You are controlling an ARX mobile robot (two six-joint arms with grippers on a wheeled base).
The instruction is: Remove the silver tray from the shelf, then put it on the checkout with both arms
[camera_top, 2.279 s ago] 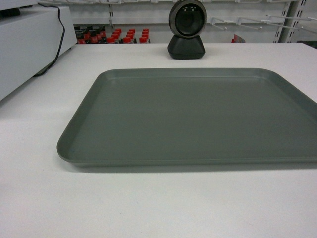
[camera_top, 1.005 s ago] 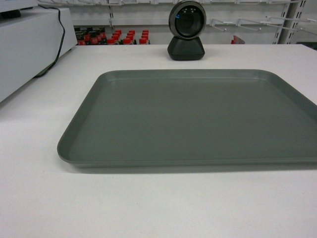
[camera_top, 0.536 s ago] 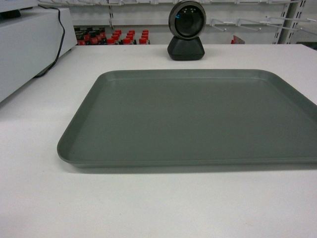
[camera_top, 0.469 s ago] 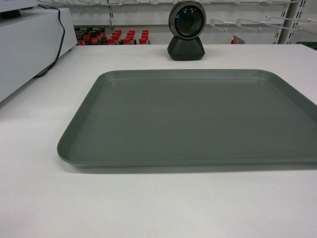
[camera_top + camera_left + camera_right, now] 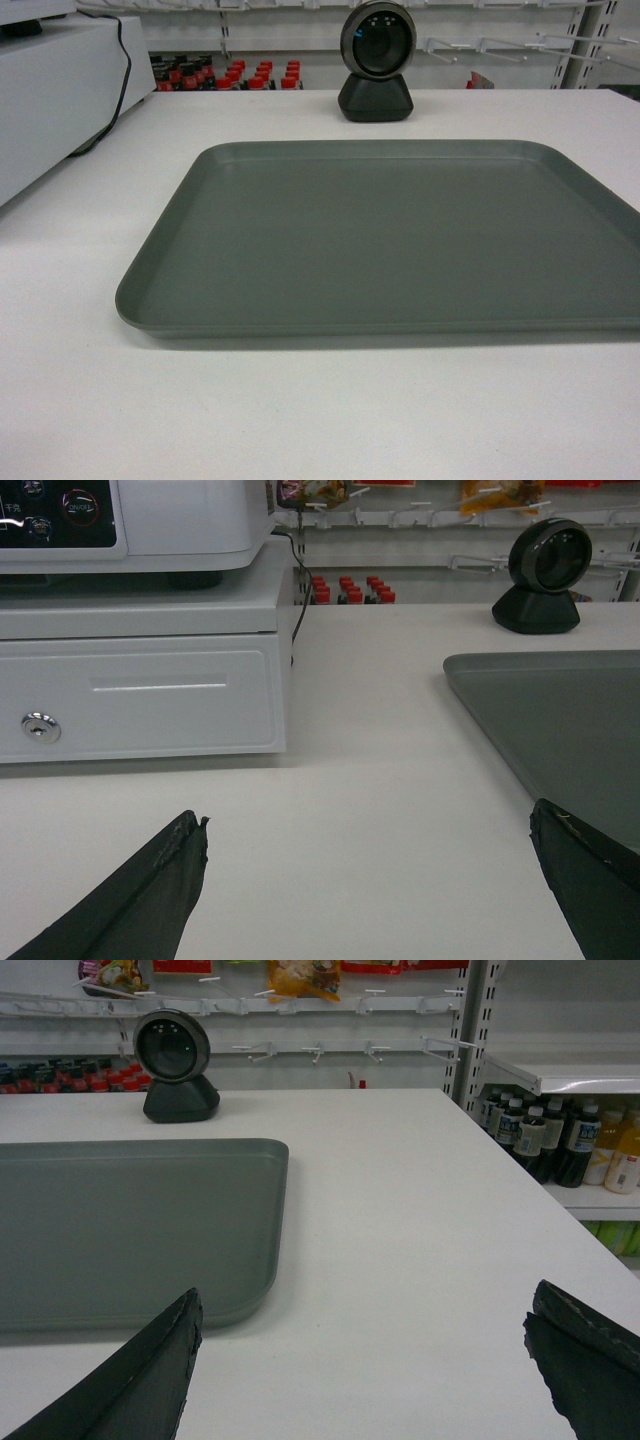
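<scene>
The silver tray (image 5: 390, 235) lies flat on the white checkout (image 5: 300, 420), just in front of the black scanner (image 5: 377, 62). No arm shows in the head view. In the left wrist view my left gripper (image 5: 368, 825) stands open over bare counter, left of the silver tray (image 5: 560, 720), holding nothing. In the right wrist view my right gripper (image 5: 362, 1305) stands open over bare counter, right of the silver tray (image 5: 120, 1220), also holding nothing. Neither gripper touches the tray.
A white cash register with a drawer (image 5: 140, 690) sits on the counter's left, a black cable (image 5: 120, 75) running to it. Shelves with bottles (image 5: 560, 1140) stand off the right edge. Red-capped bottles (image 5: 230, 75) and peg hooks (image 5: 320, 1052) line the back.
Both my grippers have opened; compared with 2.3 s ago the head view has shifted very slightly, the tray and scanner sitting a little lower.
</scene>
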